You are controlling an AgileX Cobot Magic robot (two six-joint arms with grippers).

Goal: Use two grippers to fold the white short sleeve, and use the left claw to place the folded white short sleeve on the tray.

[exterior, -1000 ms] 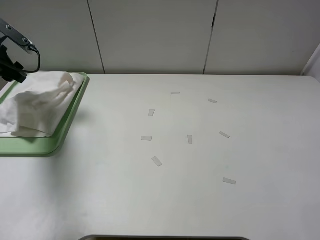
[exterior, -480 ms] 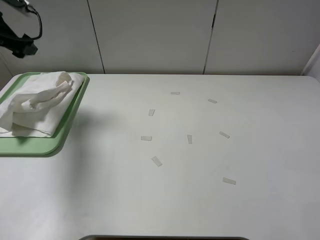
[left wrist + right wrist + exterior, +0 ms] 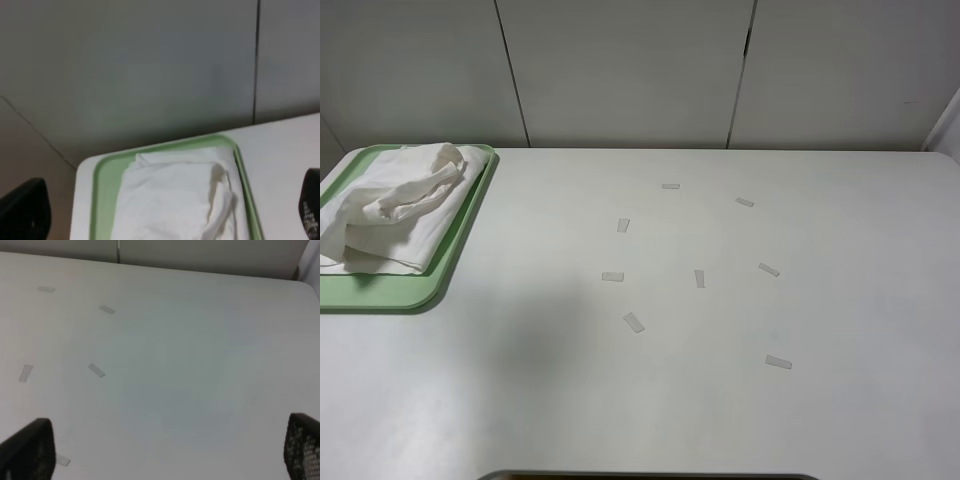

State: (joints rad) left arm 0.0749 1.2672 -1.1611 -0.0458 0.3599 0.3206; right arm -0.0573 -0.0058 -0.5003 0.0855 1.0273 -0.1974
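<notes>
In the high view we find the white short sleeve (image 3: 392,207) bundled at the far left of the frame, lying on the tray (image 3: 390,292). Most of the cloth sits inside the green rim, though its left edge runs out of the picture, so we cannot tell whether it overhangs there. The bundle's long axis runs roughly from the lower left toward the upper right of the frame, with the thicker, rumpled folds at the upper right end near the tray's far corner.

Neither arm shows in the high view. In the left wrist view we see the left claw (image 3: 165,212) only as two dark fingertips (image 3: 25,210) at the lower corners of the frame, set wide apart with nothing between them but air. The shirt (image 3: 175,200) and the tray's rim (image 3: 100,200) lie below and ahead of it, in the lower middle of that frame, well clear of the fingers.

In the right wrist view the right gripper (image 3: 167,452) is likewise spread wide and empty, over bare table (image 3: 175,365) with a few tape strips (image 3: 96,370) toward the left of the frame.

So the left claw is plainly the nearer one. We judge the placing step done, with no further grasp needed.
</notes>
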